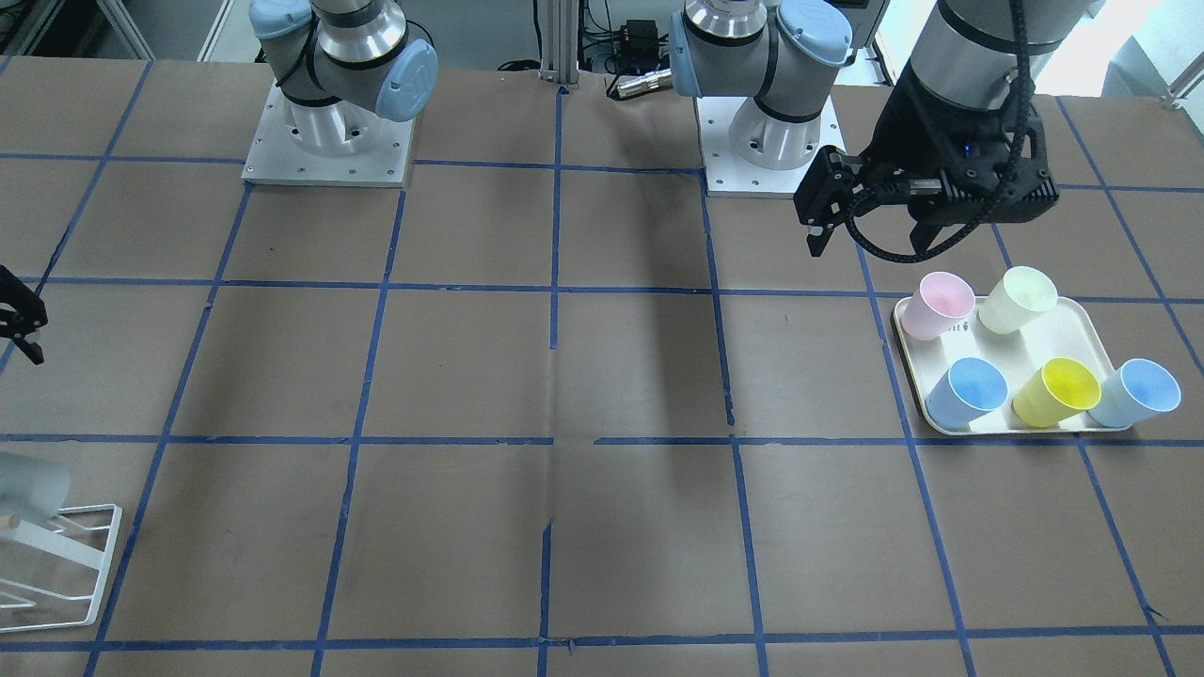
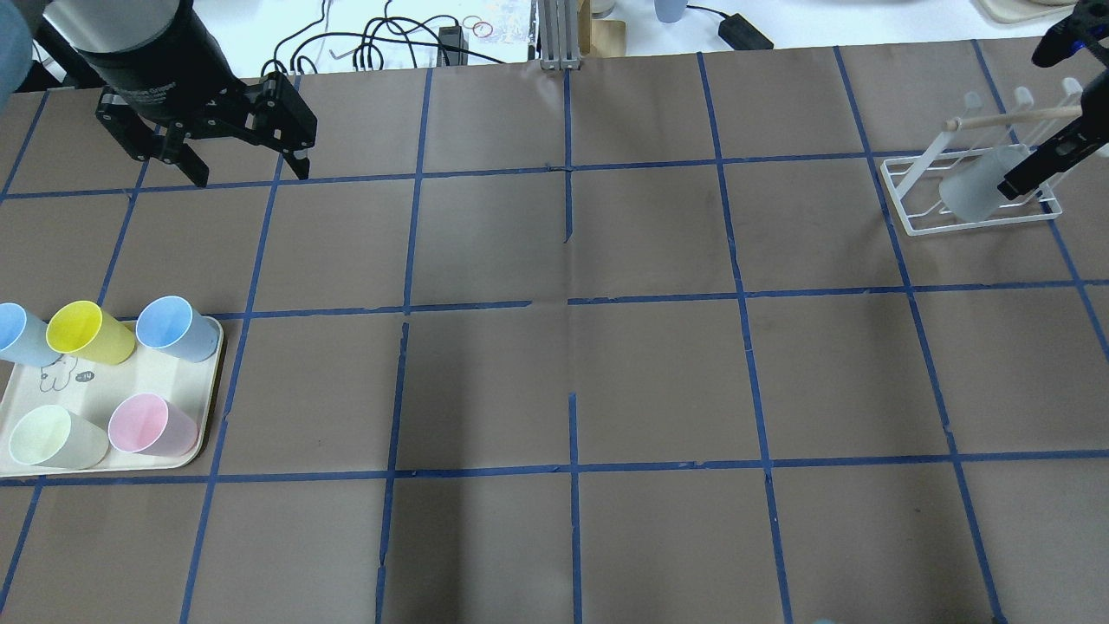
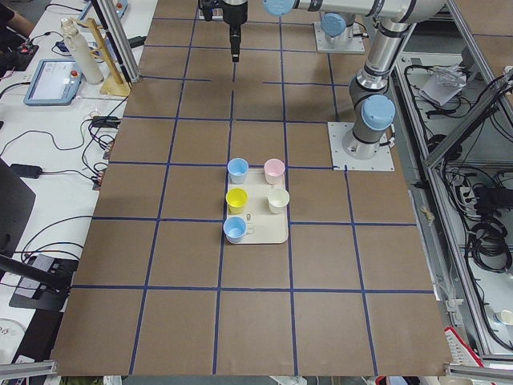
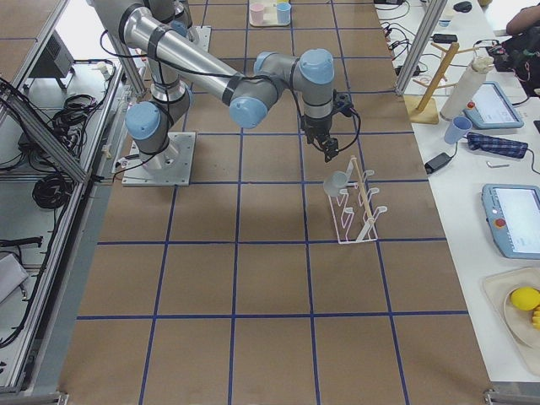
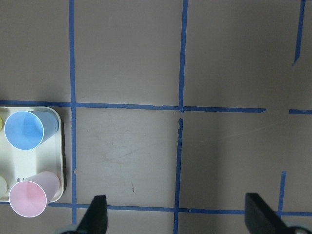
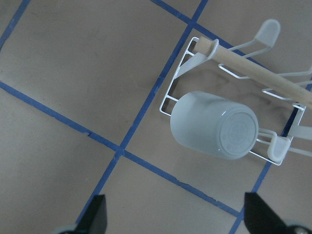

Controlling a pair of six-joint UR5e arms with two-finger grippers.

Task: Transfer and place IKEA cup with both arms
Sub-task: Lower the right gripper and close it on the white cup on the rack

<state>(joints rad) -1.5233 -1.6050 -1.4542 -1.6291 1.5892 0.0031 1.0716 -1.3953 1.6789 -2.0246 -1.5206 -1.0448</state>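
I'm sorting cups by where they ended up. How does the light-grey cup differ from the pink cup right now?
The light-grey cup hangs tilted on the white wire rack, its base toward the right wrist camera; the pink cup stands upright on the cream tray, mouth up. The light-grey cup is alone on its rack; the pink cup shares its tray with four other cups. Both are plain tapered tumblers without handles.
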